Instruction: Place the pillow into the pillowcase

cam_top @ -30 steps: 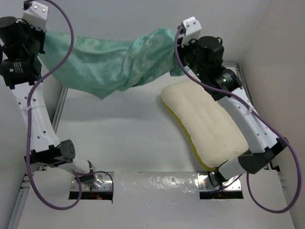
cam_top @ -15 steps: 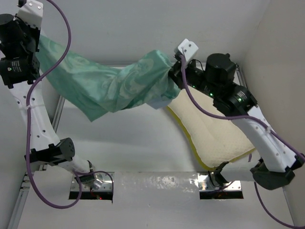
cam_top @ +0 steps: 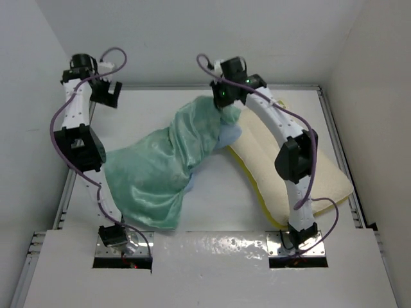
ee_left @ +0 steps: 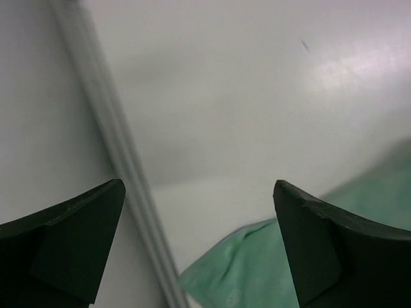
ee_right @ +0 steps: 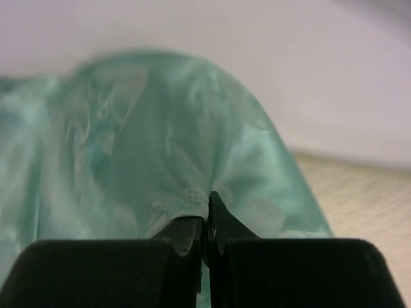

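Plainly the weak spot is the single hold. The right jaws are closed on a thin pinch of the mint-green pillowcase [cam_top: 160, 170] near its far end. The left jaws stand wide apart with nothing between them, over bare table [cam_top: 212, 205] at the far left corner. Held at one point, the pillowcase sags into a crumpled heap across the middle of the table, and I cannot tell where its mouth is. Pulled like this, it would likely twist or drag shut rather than open, and the fold could slip from the pinch. The pillow [cam_top: 302, 173] lies flat on the table's right side, its far end touching or tucked under the pillowcase. The right arm [cam_top: 292, 157] reaches over it, so a careless sweep could shove it. The table is smooth, glossy white, with a metal rail [ee_left: 122, 167] along its left edge. Plain white walls [cam_top: 192, 38] close in on three sides.
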Motion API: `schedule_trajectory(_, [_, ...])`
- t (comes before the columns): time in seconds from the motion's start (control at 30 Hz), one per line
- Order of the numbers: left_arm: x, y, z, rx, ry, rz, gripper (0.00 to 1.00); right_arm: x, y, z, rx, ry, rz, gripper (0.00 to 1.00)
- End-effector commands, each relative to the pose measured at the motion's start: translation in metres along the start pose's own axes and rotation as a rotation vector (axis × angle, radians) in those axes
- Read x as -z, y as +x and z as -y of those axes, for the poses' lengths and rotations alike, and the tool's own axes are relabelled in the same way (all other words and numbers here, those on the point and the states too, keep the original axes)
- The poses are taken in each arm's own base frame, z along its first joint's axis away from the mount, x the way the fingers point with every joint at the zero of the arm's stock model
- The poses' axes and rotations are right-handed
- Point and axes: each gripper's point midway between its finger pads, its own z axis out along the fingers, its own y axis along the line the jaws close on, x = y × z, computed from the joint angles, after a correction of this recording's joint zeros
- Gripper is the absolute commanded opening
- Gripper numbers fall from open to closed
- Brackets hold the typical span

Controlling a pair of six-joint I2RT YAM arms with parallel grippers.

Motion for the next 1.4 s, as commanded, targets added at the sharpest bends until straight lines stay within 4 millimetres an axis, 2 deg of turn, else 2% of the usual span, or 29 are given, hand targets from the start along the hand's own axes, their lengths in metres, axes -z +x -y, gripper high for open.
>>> schedule_trajectory(0.0, [0.066, -0.018, 0.036, -0.016, 0.136, 0.099, 1.0, 0.014, 0.038, -0.007, -0.115, 0.026, -0.104, 0.0])
schedule_trajectory(0.03, [0.079, -0.029, 0.055, -0.063, 0.182, 0.164, 0.97, 0.011, 0.032, -0.012, -0.127, -0.003, -0.063, 0.0])
schedule_trajectory(0.07, [0.095, -0.015, 0.077, -0.154, 0.198, 0.169, 0.86, 0.009, 0.046, -0.014, -0.156, -0.009, -0.084, 0.0])
schedule_trajectory(0.1, [0.096, -0.007, 0.092, -0.24, 0.183, 0.145, 0.79, 0.008, 0.048, -0.016, -0.163, -0.013, -0.08, 0.0])
schedule_trajectory(0.13, [0.098, 0.017, 0.153, -0.386, 0.279, 0.092, 0.73, 0.005, 0.047, -0.014, -0.171, -0.005, -0.068, 0.0])
schedule_trajectory(0.17, [0.099, 0.035, 0.182, -0.501, 0.326, 0.049, 0.64, 0.0, 0.055, -0.011, -0.183, 0.01, -0.082, 0.0])
schedule_trajectory(0.2, [0.099, 0.054, 0.211, -0.551, 0.391, 0.014, 0.63, -0.003, 0.058, -0.009, -0.186, 0.025, -0.087, 0.0])
schedule_trajectory(0.23, [0.105, 0.07, 0.258, -0.639, 0.486, -0.003, 0.63, -0.007, 0.06, -0.007, -0.185, 0.033, -0.092, 0.0])
schedule_trajectory(0.27, [0.104, 0.104, 0.283, -0.67, 0.555, -0.07, 0.64, -0.009, 0.06, -0.002, -0.19, 0.061, -0.091, 0.0])
schedule_trajectory(0.3, [0.106, 0.118, 0.302, -0.704, 0.591, -0.093, 0.64, -0.016, 0.064, 0.0, -0.192, 0.068, -0.104, 0.0])
schedule_trajectory(0.33, [0.115, 0.141, 0.334, -0.766, 0.654, -0.119, 0.66, -0.018, 0.064, 0.001, -0.195, 0.076, -0.102, 0.0])
schedule_trajectory(0.43, [0.141, 0.174, 0.379, -0.872, 0.785, -0.106, 0.74, -0.025, 0.07, 0.001, -0.203, 0.072, -0.121, 0.0])
schedule_trajectory(0.53, [0.15, 0.208, 0.395, -0.935, 0.835, -0.157, 0.89, -0.024, 0.081, 0.0, -0.201, 0.065, -0.138, 0.0])
schedule_trajectory(0.6, [0.146, 0.232, 0.395, -0.963, 0.842, -0.214, 0.93, -0.022, 0.083, 0.0, -0.199, 0.066, -0.128, 0.0])
schedule_trajectory(0.67, [0.142, 0.237, 0.397, -1.008, 0.862, -0.193, 0.95, -0.019, 0.092, -0.001, -0.2, 0.067, -0.135, 0.0])
schedule_trajectory(0.8, [0.138, 0.245, 0.404, -1.247, 0.859, -0.076, 0.96, -0.018, 0.108, 0.004, -0.193, 0.096, -0.159, 0.0])
schedule_trajectory(0.83, [0.13, 0.256, 0.402, -1.298, 0.863, -0.096, 0.96, -0.018, 0.112, 0.005, -0.182, 0.096, -0.17, 0.0])
schedule_trajectory(0.9, [0.113, 0.259, 0.402, -1.32, 0.816, -0.094, 0.96, -0.017, 0.12, 0.009, -0.168, 0.118, -0.202, 0.0])
schedule_trajectory(0.97, [0.088, 0.277, 0.401, -1.329, 0.772, -0.112, 0.96, -0.015, 0.126, 0.012, -0.158, 0.135, -0.218, 0.0])
schedule_trajectory(1.0, [0.078, 0.293, 0.392, -1.337, 0.736, -0.16, 0.96, -0.013, 0.128, 0.013, -0.159, 0.138, -0.222, 0.0])
schedule_trajectory(1.07, [0.066, 0.298, 0.394, -1.299, 0.701, -0.168, 0.89, -0.012, 0.139, 0.011, -0.167, 0.139, -0.237, 0.0])
schedule_trajectory(1.1, [0.064, 0.3, 0.394, -1.277, 0.698, -0.172, 0.81, -0.008, 0.133, 0.011, -0.169, 0.138, -0.211, 0.0])
schedule_trajectory(1.13, [0.067, 0.298, 0.397, -1.239, 0.701, -0.163, 0.56, -0.007, 0.142, 0.011, -0.18, 0.144, -0.222, 0.0])
schedule_trajectory(1.17, [0.069, 0.295, 0.4, -1.217, 0.708, -0.152, 0.39, -0.005, 0.143, 0.011, -0.181, 0.146, -0.218, 0.0])
schedule_trajectory(1.2, [0.072, 0.292, 0.402, -1.196, 0.716, -0.142, 0.17, -0.003, 0.141, 0.012, -0.187, 0.149, -0.203, 0.0])
schedule_trajectory(1.23, [0.076, 0.279, 0.404, -1.157, 0.701, -0.111, 0.0, 0.003, 0.141, 0.013, -0.194, 0.153, -0.193, 0.0])
schedule_trajectory(1.3, [0.079, 0.266, 0.393, -1.073, 0.692, -0.108, 0.0, 0.009, 0.137, 0.016, -0.2, 0.157, -0.177, 0.0])
schedule_trajectory(1.33, [0.086, 0.238, 0.39, -1.002, 0.67, -0.049, 0.0, 0.016, 0.132, 0.016, -0.195, 0.158, -0.162, 0.0])
schedule_trajectory(1.37, [0.09, 0.226, 0.377, -0.94, 0.658, -0.053, 0.0, 0.02, 0.128, 0.019, -0.192, 0.161, -0.151, 0.0])
